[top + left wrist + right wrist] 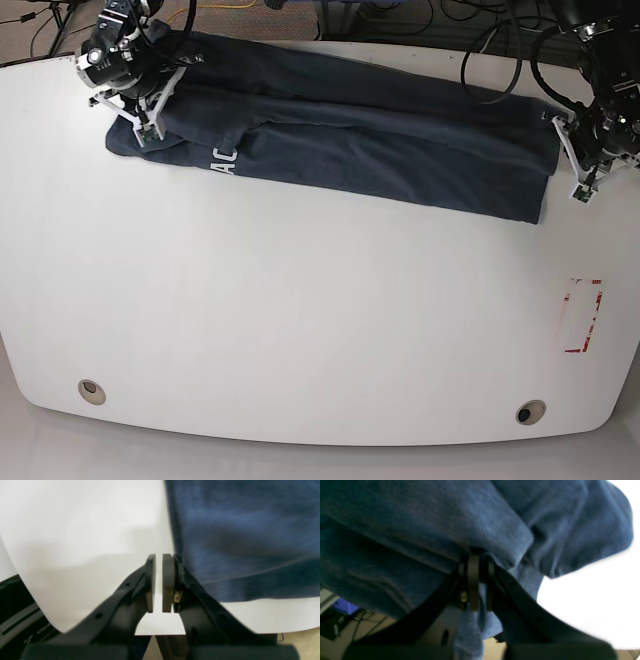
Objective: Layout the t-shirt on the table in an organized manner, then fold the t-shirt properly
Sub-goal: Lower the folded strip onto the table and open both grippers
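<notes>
- The t-shirt (340, 140) lies along the far side of the tabletop (300, 330) as a long band folded over itself, white lettering showing near your right arm's end. It is well away from the red-and-white marking (583, 316) and the two grommet holes (91, 390) at the near edge.
- Biggest risk, in my judgement: the band sits close to the far rim, so a pull away from you could drag cloth over the edge. The right wrist view already shows fabric hanging below the fingers with floor behind it.
- The right gripper (480, 580) has its fingers closed on a bunched fold of the t-shirt, with cloth between the pads and draped over them. It may be holding several layers, so a lift could raise a wad rather than one edge, and the layout would stay crumpled.
- The left gripper (159, 582) stands just beside the shirt's edge, its fingers nearly together with a thin gap and nothing between them — bare tabletop shows through. If you lift now, only one end rises and the shirt skews.
- Only the base view gives you the whole shirt, both arms and the lettering. It cannot show you what either pair of fingers holds.
- Only the left wrist view shows that empty gap. Only the right wrist view shows the pinched fold, though it is blurred and I cannot tell the layer count.
</notes>
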`<state>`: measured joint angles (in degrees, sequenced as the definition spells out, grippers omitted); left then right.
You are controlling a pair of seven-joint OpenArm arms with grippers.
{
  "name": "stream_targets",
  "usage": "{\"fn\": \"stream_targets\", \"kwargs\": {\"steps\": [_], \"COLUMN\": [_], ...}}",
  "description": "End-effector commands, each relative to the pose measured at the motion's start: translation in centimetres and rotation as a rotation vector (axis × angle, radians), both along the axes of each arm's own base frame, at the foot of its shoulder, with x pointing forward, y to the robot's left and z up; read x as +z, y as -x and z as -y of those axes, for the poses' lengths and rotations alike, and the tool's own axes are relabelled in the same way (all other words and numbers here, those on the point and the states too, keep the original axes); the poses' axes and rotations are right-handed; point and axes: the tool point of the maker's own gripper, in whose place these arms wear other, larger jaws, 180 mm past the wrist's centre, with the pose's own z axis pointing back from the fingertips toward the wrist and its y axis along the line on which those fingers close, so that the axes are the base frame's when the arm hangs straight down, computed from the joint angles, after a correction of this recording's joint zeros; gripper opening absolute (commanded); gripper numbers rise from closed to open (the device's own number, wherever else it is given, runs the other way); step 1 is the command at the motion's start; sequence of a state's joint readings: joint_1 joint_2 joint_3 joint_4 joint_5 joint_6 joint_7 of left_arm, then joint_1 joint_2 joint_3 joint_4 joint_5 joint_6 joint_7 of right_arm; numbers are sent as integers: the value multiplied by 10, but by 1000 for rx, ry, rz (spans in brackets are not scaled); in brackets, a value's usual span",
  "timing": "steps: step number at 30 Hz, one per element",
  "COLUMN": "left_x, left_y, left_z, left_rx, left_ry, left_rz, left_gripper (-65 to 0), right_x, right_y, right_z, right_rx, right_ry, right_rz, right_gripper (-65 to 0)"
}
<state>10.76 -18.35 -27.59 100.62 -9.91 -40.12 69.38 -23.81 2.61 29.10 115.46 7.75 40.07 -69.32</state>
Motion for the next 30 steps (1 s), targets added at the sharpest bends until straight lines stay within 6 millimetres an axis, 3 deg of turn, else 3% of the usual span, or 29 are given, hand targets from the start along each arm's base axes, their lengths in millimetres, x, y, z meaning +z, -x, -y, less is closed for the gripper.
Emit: {"fn": "stream_targets", "kwargs": {"steps": [1,5,7,9,13,21,26,30], "left_x": [0,-8,-6,-5,6,46,58,59], "left_y": [-1,3,2,1,-5,-24,-37,-43], "left_z": [-8,-10,-9,-8,-7,6,15,20], "left_rx": [10,23,23,21,8,-56,-73,-77], "left_ry": [-10,3,4,3,-11,-68,-34,-15], "left_rz": [-5,-28,-23,-16,19,141,200,216], "left_gripper": [-549,-421,-363,-318,-306,-303,-304,-304], "right_x": [7,9,10,11,14,37,54,56], "right_y": [-5,-9,-11,-12,-18,-42,-56,-58], "right_z": [5,6,6,6,3,-8,-14,-14], "right_rx": [2,-1,0,1,1,-14,19,23], "right_ry": [19,18,20,20,4,-182,-264,-271], "right_rz": [24,36,42,47,70,218,286,294], "right_gripper": [-488,-306,-238,-211,-230,-274,-277,-279]}}
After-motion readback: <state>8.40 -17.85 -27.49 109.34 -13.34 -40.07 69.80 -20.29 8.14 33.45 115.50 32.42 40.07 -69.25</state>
